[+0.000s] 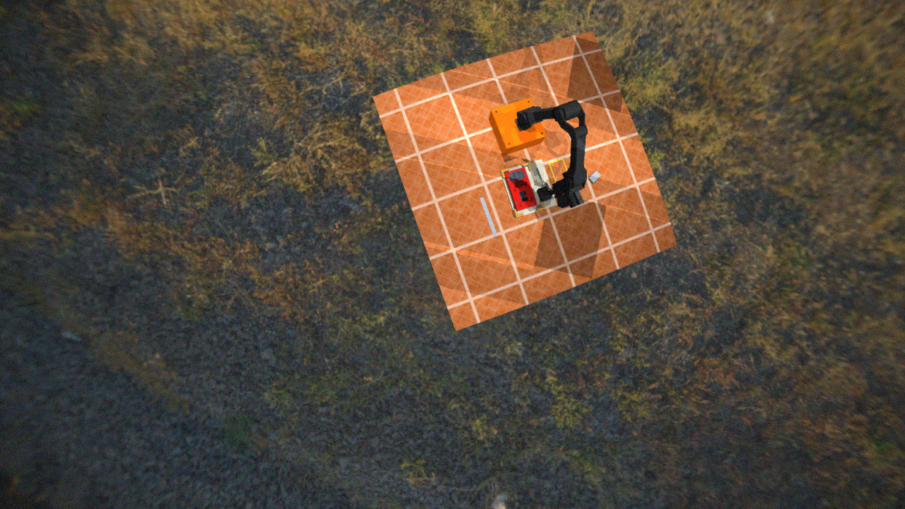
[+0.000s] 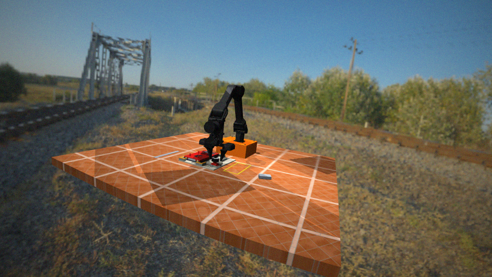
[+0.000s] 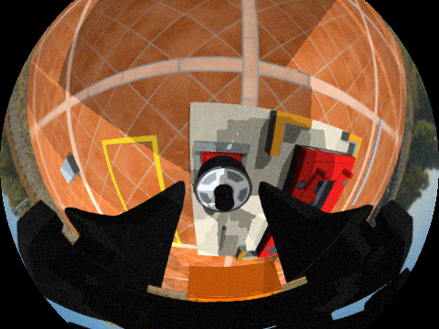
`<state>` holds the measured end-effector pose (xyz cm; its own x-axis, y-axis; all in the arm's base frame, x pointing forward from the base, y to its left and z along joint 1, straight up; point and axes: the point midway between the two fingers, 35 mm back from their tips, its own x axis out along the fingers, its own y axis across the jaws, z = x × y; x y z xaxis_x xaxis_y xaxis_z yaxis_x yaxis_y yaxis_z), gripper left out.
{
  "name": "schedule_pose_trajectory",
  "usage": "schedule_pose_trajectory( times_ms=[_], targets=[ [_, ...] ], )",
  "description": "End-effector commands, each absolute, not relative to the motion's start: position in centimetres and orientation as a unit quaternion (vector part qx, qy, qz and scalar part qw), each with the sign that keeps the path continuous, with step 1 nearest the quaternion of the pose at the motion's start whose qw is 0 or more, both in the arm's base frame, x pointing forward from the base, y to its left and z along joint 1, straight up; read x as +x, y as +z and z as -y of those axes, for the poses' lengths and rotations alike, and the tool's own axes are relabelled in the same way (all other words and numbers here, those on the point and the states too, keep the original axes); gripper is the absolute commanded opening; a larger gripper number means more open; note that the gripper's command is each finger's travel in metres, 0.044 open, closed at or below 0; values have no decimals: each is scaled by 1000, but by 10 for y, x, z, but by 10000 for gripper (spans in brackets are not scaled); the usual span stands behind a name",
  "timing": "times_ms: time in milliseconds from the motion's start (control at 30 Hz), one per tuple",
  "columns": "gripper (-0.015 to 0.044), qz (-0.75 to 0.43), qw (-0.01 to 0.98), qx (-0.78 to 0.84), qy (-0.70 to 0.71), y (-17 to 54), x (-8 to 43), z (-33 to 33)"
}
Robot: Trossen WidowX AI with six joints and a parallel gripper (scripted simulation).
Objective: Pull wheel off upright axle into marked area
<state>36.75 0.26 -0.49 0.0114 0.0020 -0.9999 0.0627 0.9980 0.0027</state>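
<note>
The wheel [image 3: 240, 188] [image 2: 215, 160], black with a grey spoked face, sits on the upright axle [image 3: 224, 197], whose dark end shows in the hub. Under it is a red base on a pale board [image 3: 205, 120]. My gripper [image 3: 222, 186] [image 2: 216, 157] is open and points down over the wheel. In the wrist view one fingertip is on each side of the wheel, with a visible gap at both sides. How deep the tips reach is hard to tell. The marked area [image 3: 129, 140] [image 2: 244, 169] [image 1: 556, 161], a yellow outline, lies beside the board with nothing in it.
A red part [image 3: 338, 160] [image 1: 522, 189] with yellow and grey corner pieces sits on the same board, close to one finger. A grey block [image 3: 69, 169] [image 2: 265, 176] lies beyond the marked area. A thin strip [image 1: 488, 217] lies past the red part. The orange box [image 1: 506, 136] carries the arm.
</note>
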Motion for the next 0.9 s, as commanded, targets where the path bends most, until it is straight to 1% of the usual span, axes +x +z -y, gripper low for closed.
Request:
schedule_pose_trajectory(
  times_ms=[0,67,333,500,533,867],
  targets=[
    [247,-703,711,23,-21,-4,368,-3],
    [195,-703,711,23,-21,-4,368,-3],
    [142,-703,711,23,-21,-4,368,-3],
    [10,-703,711,23,-21,-3,368,-3],
    [0,-703,711,23,-21,-3,368,-3],
    [0,-702,711,23,-21,0,368,-3]
  ],
)
